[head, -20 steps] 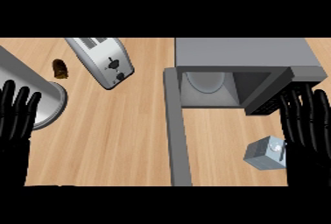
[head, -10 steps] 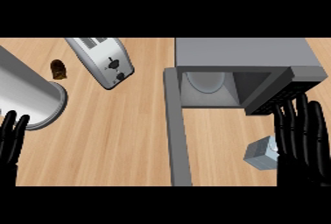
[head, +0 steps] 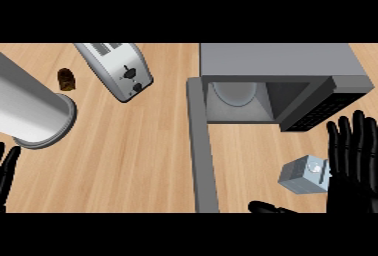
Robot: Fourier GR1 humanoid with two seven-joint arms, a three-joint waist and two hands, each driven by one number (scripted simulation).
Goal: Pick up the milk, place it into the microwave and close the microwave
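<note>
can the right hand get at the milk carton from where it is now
Probably yes. The right hand is open right beside the milk carton, fingers straight on its right and thumb below it, with nothing between them. The open microwave door stands off to the carton's left.

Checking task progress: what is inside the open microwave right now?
Inside the microwave only its round turntable shows. The milk stands outside on the counter, beside the right hand. The cavity's right part is hidden.

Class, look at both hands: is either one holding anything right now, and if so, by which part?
Nothing is held. The right hand is open beside the milk, fingers straight and thumb spread below it, not closed round it. The left hand shows open at the left edge.
</note>
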